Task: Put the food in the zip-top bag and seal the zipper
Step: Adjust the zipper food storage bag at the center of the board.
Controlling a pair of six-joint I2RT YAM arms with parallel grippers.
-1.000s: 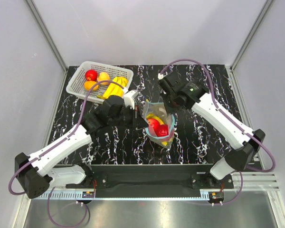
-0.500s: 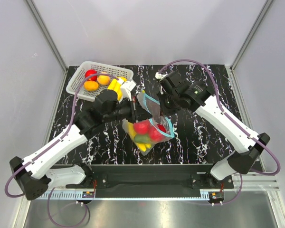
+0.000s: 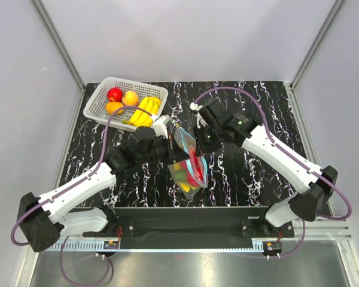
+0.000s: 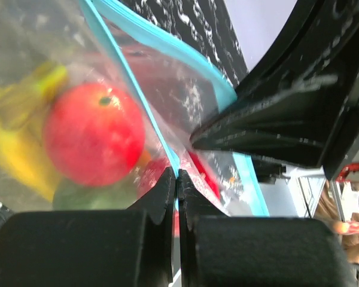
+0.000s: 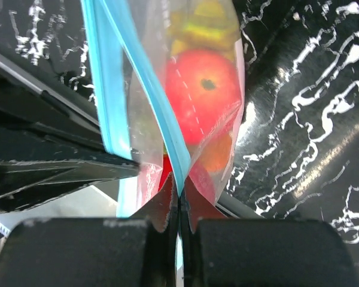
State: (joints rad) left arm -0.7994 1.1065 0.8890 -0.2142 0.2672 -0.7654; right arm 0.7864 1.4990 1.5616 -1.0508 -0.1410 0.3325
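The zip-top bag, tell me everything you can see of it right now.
Clear, crinkly plastic bag with a blue zipper along its mouth. The left gripper and right gripper are both shut on that edge, holding it between the arms above the black marbled table. The zipper's two strips stand apart, so it is unsealed. Inside: a red apple, bananas and something green. Whether its bottom rests on the table I cannot tell.

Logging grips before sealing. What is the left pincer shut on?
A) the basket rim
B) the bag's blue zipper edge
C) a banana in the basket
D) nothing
B: the left wrist view shows the left pincer pinching the zipper of the zip-top bag.
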